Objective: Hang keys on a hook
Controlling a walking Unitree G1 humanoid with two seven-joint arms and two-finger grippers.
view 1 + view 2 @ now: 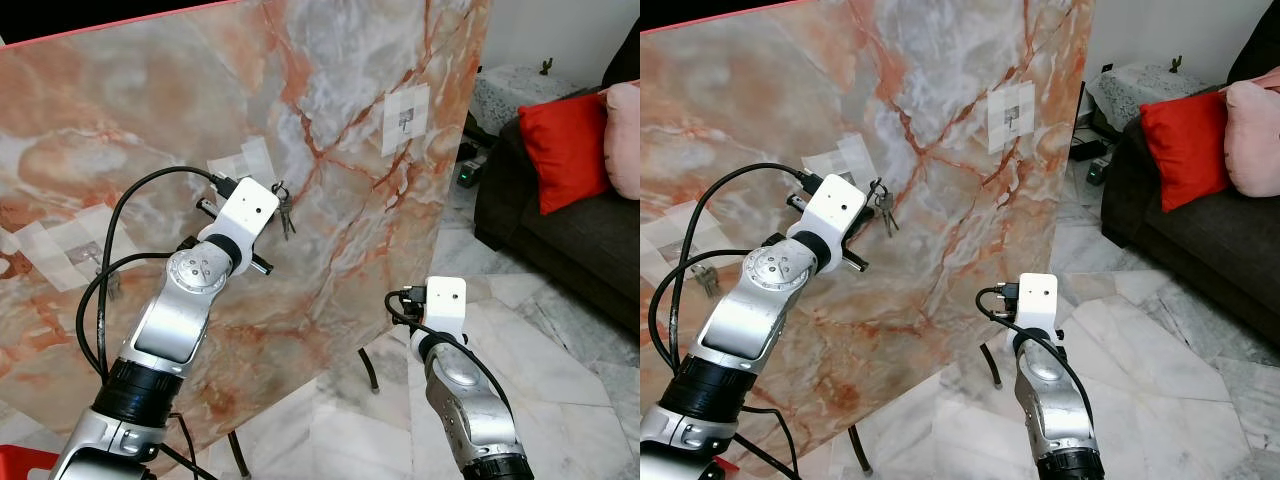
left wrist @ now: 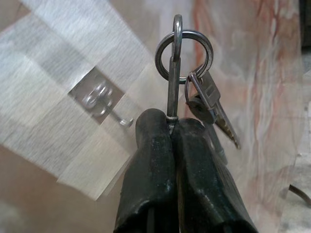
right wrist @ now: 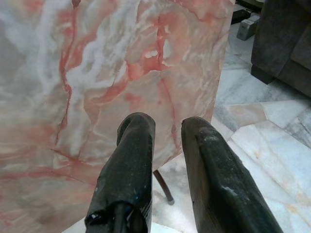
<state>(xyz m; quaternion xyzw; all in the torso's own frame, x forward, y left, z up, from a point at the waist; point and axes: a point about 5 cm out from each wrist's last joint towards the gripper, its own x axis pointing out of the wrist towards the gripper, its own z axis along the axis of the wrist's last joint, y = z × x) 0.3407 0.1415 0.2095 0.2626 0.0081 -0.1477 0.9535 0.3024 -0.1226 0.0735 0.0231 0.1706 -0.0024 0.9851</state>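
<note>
From the head views, a marble-patterned board (image 1: 330,120) is leaning on a tiled floor (image 1: 560,370) beside a dark sofa (image 1: 580,240). Left wrist view — the left gripper (image 2: 171,127) is pinching the keys (image 2: 194,87) near a taped hook (image 2: 102,99). Right wrist view — the right gripper (image 3: 167,128) is hanging with fingers apart.

Our left arm (image 1: 178,325) reaches up and forward, its wrist bent toward the marble board (image 1: 120,130). Our left claw (image 2: 171,127) sits pressed together, both black fingers (image 2: 150,165) pinching the metal clip of the keys (image 2: 204,104) just beside the hook (image 2: 104,102). Our right arm (image 1: 468,410) is held low, forearm raised, well apart from the left. Our right claw (image 3: 163,133) points at the board's lower edge, its two fingers (image 3: 131,160) spread with a gap between them, gripping nothing.
</note>
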